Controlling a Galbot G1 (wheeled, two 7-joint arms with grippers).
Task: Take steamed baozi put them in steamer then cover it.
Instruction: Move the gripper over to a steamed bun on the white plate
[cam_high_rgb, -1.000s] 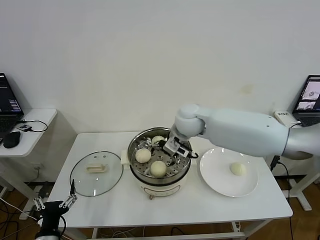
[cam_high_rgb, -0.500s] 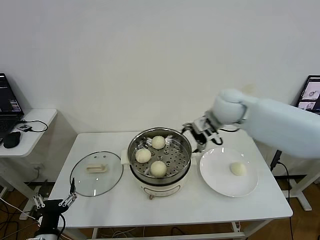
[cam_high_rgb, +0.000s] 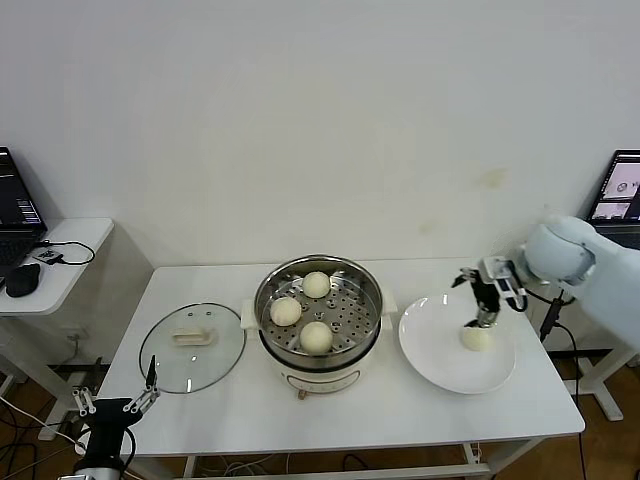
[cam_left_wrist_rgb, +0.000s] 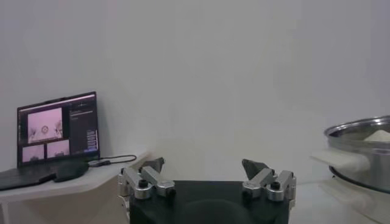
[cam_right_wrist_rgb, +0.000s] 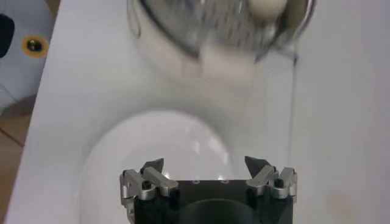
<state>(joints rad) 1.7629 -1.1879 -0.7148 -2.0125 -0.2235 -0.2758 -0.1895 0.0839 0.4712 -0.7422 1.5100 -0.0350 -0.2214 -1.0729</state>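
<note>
While three steamed baozi (cam_high_rgb: 316, 336) sat on the perforated tray inside the steamer (cam_high_rgb: 318, 345) at the table's centre, the fourth baozi (cam_high_rgb: 476, 338) lay on the white plate (cam_high_rgb: 432, 350) at the steamer's 3 o'clock, and the right gripper (cam_high_rgb: 480, 300) was moving high over the plate with its fingers spread and nothing between them. The cover (cam_high_rgb: 193, 346) lay flat on the table (cam_high_rgb: 400, 410) at the steamer's 9 o'clock, and the left gripper (cam_high_rgb: 115, 403) waited with fingers apart and empty off the table's near left corner, at the cover's 7 o'clock.
</note>
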